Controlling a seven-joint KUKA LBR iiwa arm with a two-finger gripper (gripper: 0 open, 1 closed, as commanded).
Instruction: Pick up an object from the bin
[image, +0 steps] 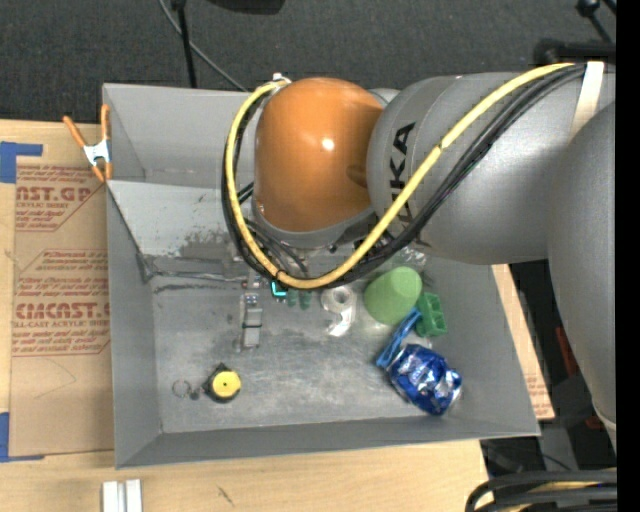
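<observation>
Big grey arm (480, 170) with orange cover reaches in from right. Grey bin (140, 330) below. Blue crinkly packet (420, 378) on right side. Green round lump (392, 293) above packet, green block (433, 315) beside lump, white piece (340, 312) left of lump. Gripper (251, 322) low over bare floor, left of middle; open or closed, cannot tell. Small yellow disc (223, 384) lies nearest gripper, lower left, not touching.

The grey arm (500, 170) reaches in over the right edge of the bin (130, 330), its orange wrist cover (315, 155) above the middle. Yellow and black cables (238, 190) loop round the cover. Beneath it the tool (251, 325) points down, close to the floor.
</observation>
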